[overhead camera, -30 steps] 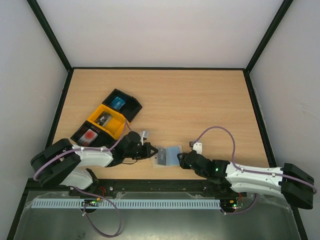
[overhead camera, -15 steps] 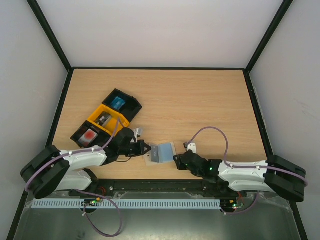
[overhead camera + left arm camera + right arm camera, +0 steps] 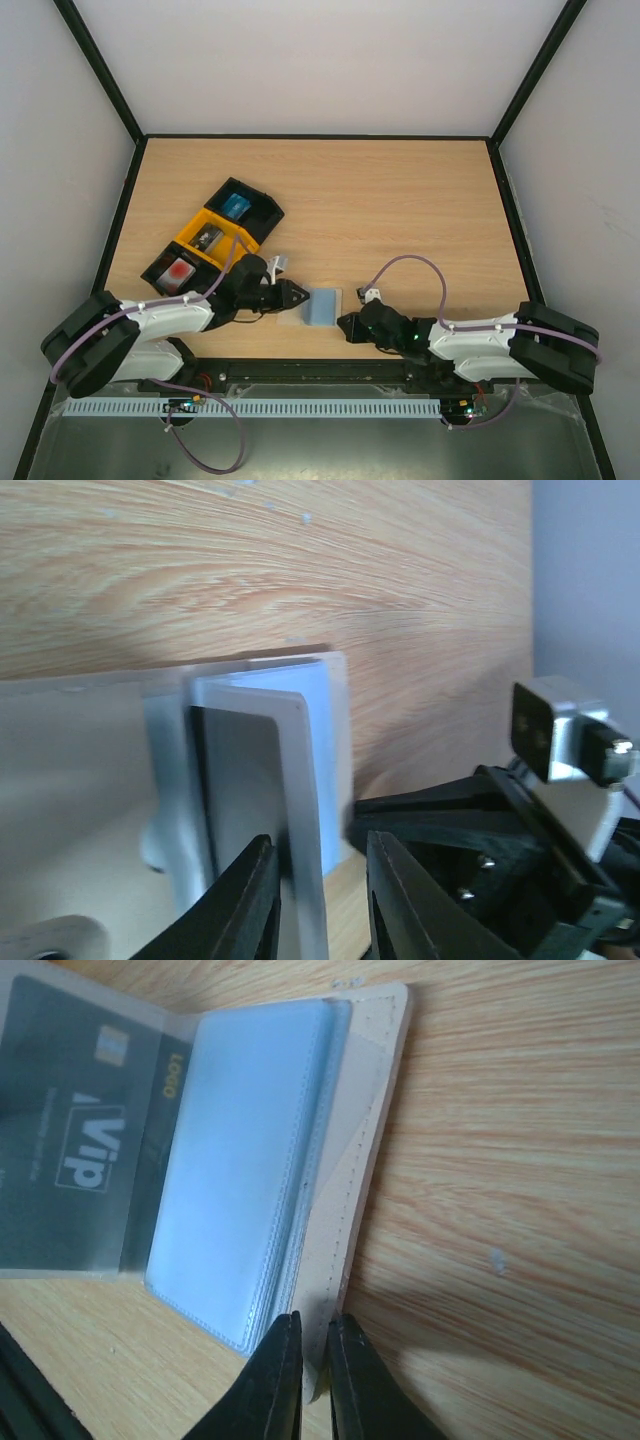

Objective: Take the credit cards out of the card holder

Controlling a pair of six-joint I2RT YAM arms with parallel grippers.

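On the left part of the light wooden table (image 3: 420, 200) stood a slanting row of plastic compartment trays (image 3: 232, 258), black at both ends and yellow in the middle. The far black compartment held a small bright blue item (image 3: 237, 206). The near black one held a small whitish card with a red spot (image 3: 179, 270), too small to tell more about it.

Just to the right of the trays, the left gripper (image 3: 298, 297) lay low over the table and pointed at the flat pale blue-grey card holder (image 3: 322, 307). The card holder lay opened on the wood near the front edge, between the two grippers. In the left wrist view its end reached in between the left fingers (image 3: 245, 910). A dark grey panel lay against one finger and a thin strip of wood showed before the other, so these jaws stood narrowly apart and did not clamp it.

In the right wrist view a clear plastic sleeve (image 3: 140, 1255) of the holder contained a dark grey card (image 3: 70, 1140) printed "Vip". Beside it came the pale blue leaf (image 3: 240, 1160) and then the beige stitched flap (image 3: 372, 1110). The right gripper (image 3: 346, 327) met the holder at its near right corner. Its black fingers (image 3: 283, 1380) were almost together and pinched the edge of the beige flap between them.
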